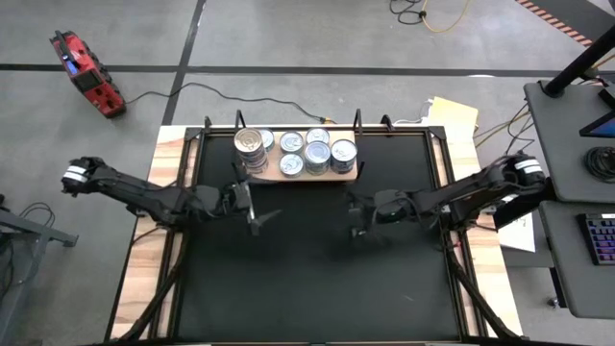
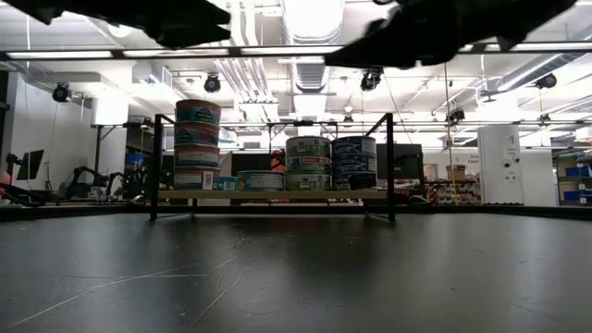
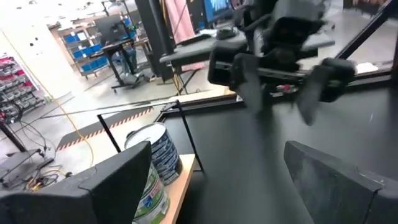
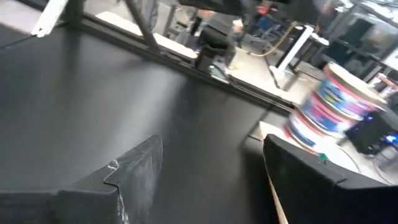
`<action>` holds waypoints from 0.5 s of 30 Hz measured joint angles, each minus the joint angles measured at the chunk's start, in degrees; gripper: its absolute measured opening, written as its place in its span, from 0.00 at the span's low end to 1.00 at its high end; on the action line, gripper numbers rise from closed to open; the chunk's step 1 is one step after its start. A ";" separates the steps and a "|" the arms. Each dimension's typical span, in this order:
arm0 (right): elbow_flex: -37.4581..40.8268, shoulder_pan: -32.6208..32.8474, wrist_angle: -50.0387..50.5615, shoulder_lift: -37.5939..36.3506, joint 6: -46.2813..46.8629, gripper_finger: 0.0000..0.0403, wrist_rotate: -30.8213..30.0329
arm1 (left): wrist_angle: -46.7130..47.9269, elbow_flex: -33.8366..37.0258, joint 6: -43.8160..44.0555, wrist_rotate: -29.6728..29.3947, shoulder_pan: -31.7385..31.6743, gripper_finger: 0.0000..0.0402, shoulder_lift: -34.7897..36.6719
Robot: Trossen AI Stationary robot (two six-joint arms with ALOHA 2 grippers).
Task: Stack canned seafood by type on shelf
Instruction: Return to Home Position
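Observation:
The canned seafood stands on the shelf (image 1: 338,173), a light wooden board at the table's far edge. A tall stack with a gold top (image 1: 251,143) is at its left end, with silver-topped tins (image 1: 318,154) in lower stacks to its right. In the low view the tall stack (image 2: 197,143) rises above the lower stacks (image 2: 308,163) on the board (image 2: 277,195). My left gripper (image 1: 261,216) hovers open and empty over the black table, near of the shelf's left end. My right gripper (image 1: 355,217) hovers open and empty near of the shelf's right end. The left wrist view shows tins (image 3: 158,155); the right wrist view shows a stack (image 4: 329,112).
A black metal frame (image 2: 155,166) stands around the shelf at the far edge. The black table top (image 1: 307,279) stretches toward the near edge between and below both arms. A red tool (image 1: 86,72) and cables lie on the floor beyond the table. A desk with a keyboard (image 1: 601,238) stands on the right.

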State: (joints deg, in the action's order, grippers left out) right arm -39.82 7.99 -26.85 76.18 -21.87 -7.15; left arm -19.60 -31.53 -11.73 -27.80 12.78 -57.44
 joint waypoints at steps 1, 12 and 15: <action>1.54 -0.26 -0.58 -1.58 0.31 0.66 -0.06 | -0.32 0.76 0.09 0.13 0.00 0.87 1.10; 14.39 -1.77 -0.18 -21.11 3.92 0.73 0.29 | 1.34 7.31 -1.58 3.27 -1.61 0.87 19.84; 16.92 -1.77 0.73 -26.00 3.88 0.74 0.29 | 4.66 9.22 -1.76 2.99 -1.95 0.87 26.04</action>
State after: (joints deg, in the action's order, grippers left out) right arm -22.90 6.22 -26.12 50.18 -17.99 -6.86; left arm -14.95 -22.31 -13.49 -24.81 10.83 -31.40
